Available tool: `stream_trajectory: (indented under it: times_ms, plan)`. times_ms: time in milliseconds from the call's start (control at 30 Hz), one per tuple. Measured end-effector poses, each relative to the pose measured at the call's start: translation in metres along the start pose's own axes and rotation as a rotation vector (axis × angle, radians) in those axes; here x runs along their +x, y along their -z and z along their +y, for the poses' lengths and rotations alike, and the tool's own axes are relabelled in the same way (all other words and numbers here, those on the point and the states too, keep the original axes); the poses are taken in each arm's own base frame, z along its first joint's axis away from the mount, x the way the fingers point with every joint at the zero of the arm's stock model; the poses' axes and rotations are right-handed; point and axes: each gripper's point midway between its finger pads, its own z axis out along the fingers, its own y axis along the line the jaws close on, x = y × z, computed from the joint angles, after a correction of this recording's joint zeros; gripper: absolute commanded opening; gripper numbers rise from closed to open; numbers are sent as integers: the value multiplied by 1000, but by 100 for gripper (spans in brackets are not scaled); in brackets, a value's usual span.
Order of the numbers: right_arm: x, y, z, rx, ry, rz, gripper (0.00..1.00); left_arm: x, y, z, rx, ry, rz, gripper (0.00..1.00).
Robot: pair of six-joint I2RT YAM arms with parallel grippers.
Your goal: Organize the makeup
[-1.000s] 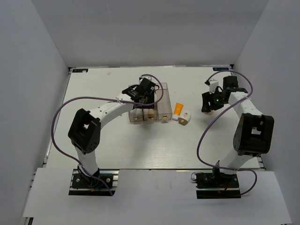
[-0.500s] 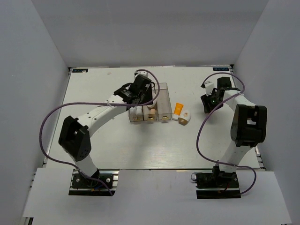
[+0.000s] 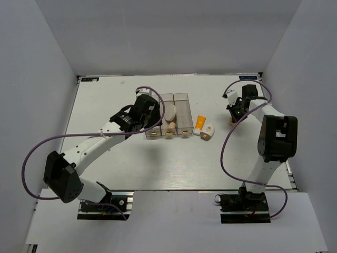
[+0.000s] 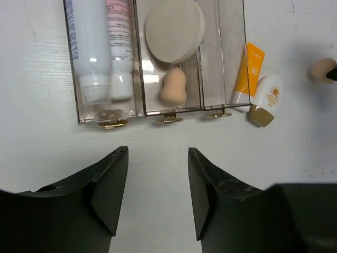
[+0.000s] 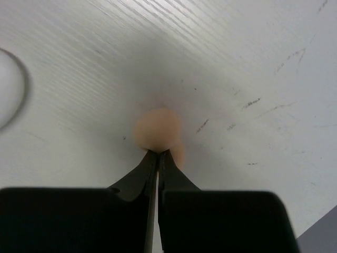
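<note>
Right fingers [image 5: 131, 182], pressed together, touch a rounded beige sponge [image 5: 156, 128].

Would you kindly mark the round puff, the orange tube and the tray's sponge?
round puff [image 4: 175, 30], left wrist view, its centre
orange tube [image 4: 249, 71], left wrist view, orange body
tray's sponge [image 4: 174, 87], left wrist view, its middle

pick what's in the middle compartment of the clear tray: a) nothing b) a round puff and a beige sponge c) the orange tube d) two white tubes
b, the round puff and a beige sponge lie between the two inner walls of the tray.
</note>
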Motion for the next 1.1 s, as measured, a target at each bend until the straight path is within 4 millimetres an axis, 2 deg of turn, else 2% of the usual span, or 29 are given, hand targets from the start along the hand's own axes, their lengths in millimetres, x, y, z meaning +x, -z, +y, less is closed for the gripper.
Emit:
stream_trajectory:
  times_ms: [100, 133, 200, 267, 400, 500, 567, 633, 700, 833, 1000, 1100]
  plan:
    - [-19, 11, 9, -44, 38, -58, 0, 2, 10, 4, 14, 23, -17, 59]
    - [-31, 18, 15, -62, 58, -92, 0, 3, 13, 6, 19, 31, -24, 59]
    - [-61, 34, 29, -102, 109, -176, 0, 6, 18, 10, 26, 45, -32, 59]
    - [-101, 53, 48, -145, 178, -278, 0, 8, 22, 12, 31, 57, -39, 59]
    - [-174, 82, 108, -275, 312, -455, 0, 5, 28, 12, 46, 75, -61, 59]
    - [-212, 90, 159, -386, 375, -523, 0, 1, 33, 12, 50, 86, -81, 59]
    - [-230, 84, 190, -452, 401, -539, 0, -1, 37, 12, 49, 93, -91, 59]
    - [-236, 72, 216, -506, 408, -526, 0, -2, 40, 12, 52, 103, -100, 59]
    - [-235, 55, 239, -554, 397, -489, 1, 0, 44, 14, 54, 116, -104, 59]
    - [-222, 23, 263, -602, 360, -402, 8, 6, 48, 21, 49, 135, -105, 59]
    - [-212, 6, 278, -622, 335, -344, 49, 7, 48, 21, 47, 142, -104, 59]
    - [-212, 6, 284, -622, 335, -340, 57, 8, 45, 21, 42, 140, -98, 59]
